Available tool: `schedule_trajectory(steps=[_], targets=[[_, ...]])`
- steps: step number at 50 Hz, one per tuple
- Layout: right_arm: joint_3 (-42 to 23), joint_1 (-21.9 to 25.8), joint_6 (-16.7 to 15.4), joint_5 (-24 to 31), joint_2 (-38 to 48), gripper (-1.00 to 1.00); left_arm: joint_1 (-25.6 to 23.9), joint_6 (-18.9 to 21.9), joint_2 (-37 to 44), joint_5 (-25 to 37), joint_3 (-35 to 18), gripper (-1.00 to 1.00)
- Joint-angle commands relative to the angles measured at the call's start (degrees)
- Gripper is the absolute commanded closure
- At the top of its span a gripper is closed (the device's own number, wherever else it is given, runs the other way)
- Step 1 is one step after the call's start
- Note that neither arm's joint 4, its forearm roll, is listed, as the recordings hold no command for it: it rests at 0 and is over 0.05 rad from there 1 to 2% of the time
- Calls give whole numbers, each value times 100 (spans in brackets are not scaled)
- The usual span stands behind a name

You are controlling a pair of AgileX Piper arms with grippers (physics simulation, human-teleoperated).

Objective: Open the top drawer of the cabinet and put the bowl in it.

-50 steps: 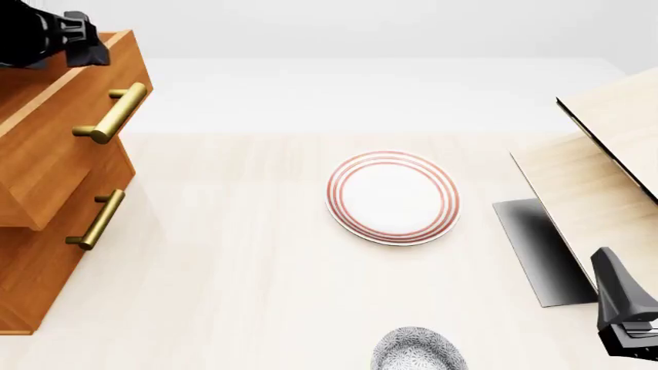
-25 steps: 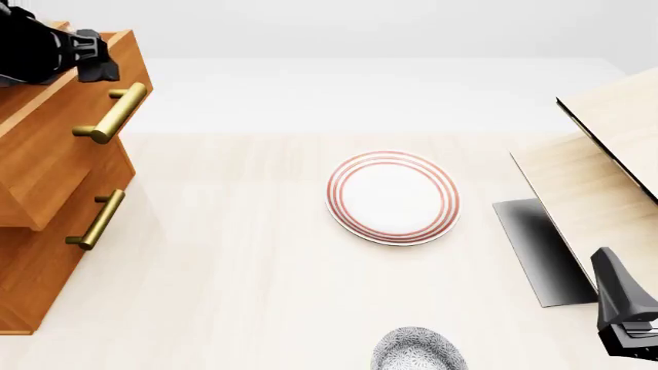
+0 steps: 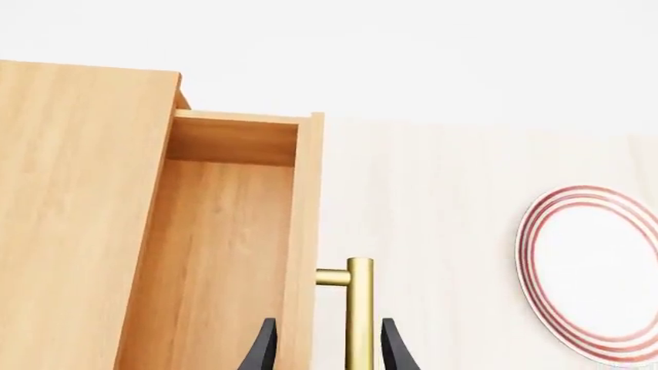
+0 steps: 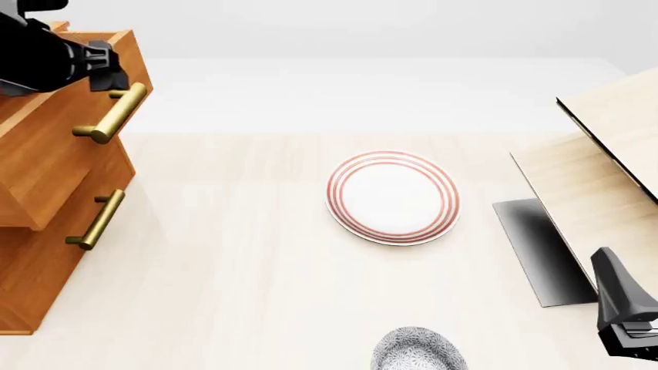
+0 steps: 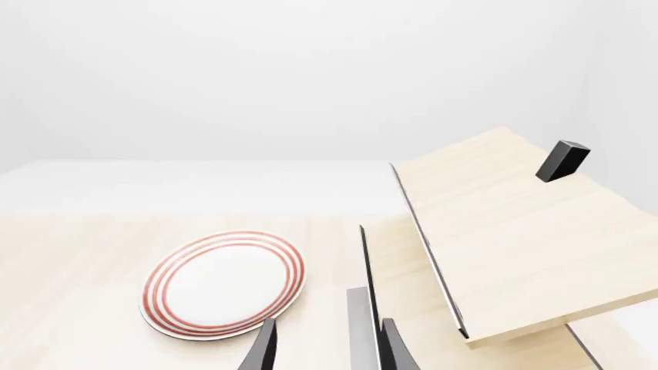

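Top drawer point(image 3: 231, 254) of cabinet point(image 4: 46, 200) pulled out, at table's left edge. My left gripper point(image 3: 326, 347) open, fingers straddling drawer front, not clamped. Handle's long axis runs along drawer front; drawer opens toward table centre. Bowl point(image 4: 417, 351) near front edge, upright, untouched. Right gripper point(image 5: 326, 347) open, empty.

Risk: bowl clips drawer front on the way in.

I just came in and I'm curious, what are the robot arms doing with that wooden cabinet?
The left gripper is at the handle of the cabinet's top drawer, one finger on each side of the drawer front. The drawer is pulled out and empty. The bowl sits on the table's near edge, untouched. The right gripper waits open near the pale box. A plate lies mid-table.
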Motion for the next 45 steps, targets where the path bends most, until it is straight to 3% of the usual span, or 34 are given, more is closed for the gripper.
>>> schedule_trajectory(steps=[1,37,45], targets=[[40,-3,1,-44,8,-100,-30,87,48,11,-9,-100],[40,0,3,-45,8,-100,-364,201,-39,131,-79,-100],[40,-1,1,-45,8,-100,-635,82,-14,140,-105,-100]])
